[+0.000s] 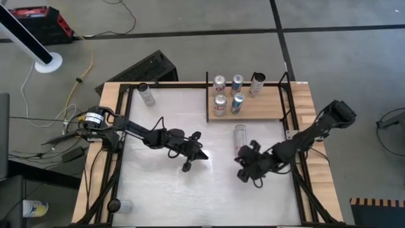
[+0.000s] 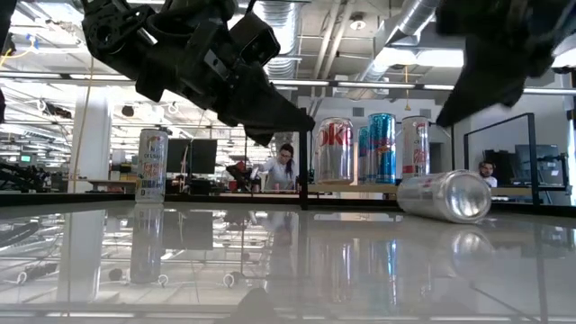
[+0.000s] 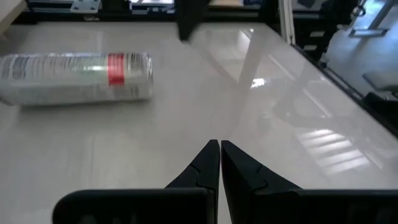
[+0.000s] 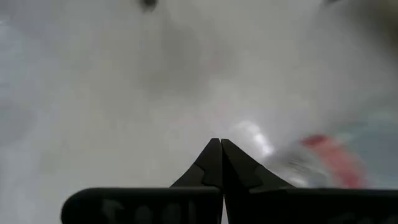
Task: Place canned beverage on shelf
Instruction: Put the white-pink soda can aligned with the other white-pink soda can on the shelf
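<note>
A silver canned beverage (image 1: 240,134) lies on its side on the white tabletop, just in front of the wooden shelf (image 1: 266,109); it also shows in the low view (image 2: 445,193) and the left wrist view (image 3: 74,78). Several cans (image 1: 219,104) stand upright on the shelf. My right gripper (image 1: 242,154) is shut and hovers above the table just near of the lying can, which blurs past its fingers (image 4: 329,162). My left gripper (image 1: 202,154) is shut, off the table, to the left of the can, pointing toward it (image 3: 219,146).
One can (image 1: 147,95) stands upright at the table's far left and another (image 1: 123,206) stands by the near left corner. Black rails (image 1: 207,95) bound the shelf's ends. The white tabletop (image 1: 171,190) is bare in the near middle.
</note>
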Robot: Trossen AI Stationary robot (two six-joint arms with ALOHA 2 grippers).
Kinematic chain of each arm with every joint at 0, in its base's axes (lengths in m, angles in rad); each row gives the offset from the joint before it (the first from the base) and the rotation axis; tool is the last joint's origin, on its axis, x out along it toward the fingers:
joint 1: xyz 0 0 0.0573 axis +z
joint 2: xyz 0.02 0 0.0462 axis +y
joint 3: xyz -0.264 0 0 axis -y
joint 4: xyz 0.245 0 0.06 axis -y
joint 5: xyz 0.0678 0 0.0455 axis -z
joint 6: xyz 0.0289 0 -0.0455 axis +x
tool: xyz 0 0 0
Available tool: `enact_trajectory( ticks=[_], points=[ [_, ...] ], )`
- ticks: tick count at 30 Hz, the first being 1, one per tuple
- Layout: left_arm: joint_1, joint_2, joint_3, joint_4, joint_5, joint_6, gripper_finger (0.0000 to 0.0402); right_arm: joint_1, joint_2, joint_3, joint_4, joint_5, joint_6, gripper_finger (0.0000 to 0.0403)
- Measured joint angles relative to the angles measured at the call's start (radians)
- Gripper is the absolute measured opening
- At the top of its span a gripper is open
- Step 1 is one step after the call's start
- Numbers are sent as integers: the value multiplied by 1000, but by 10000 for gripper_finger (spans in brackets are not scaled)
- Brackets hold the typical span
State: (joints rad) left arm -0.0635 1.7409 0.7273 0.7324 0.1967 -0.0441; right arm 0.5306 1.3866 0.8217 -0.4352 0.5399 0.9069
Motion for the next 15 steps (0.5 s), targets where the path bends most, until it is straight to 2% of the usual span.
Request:
enact_trajectory(
  ticks=[4,7,9,12,15],
  points=[
    [-4,0,0,-1,-2,-8,0,21,-31,20,-268,161,177,18],
    [-4,9,0,6,-61,-55,0,0,-28,-1,-411,191,319,18],
    [-4,14,-1,-15,-124,-71,0,-22,-10,-34,-414,193,346,18],
    [-3,47,5,-14,-205,-61,0,-54,2,-90,-330,181,331,18],
    [0,111,34,-15,-229,-35,0,-85,11,-140,-245,171,320,18]
  ],
)
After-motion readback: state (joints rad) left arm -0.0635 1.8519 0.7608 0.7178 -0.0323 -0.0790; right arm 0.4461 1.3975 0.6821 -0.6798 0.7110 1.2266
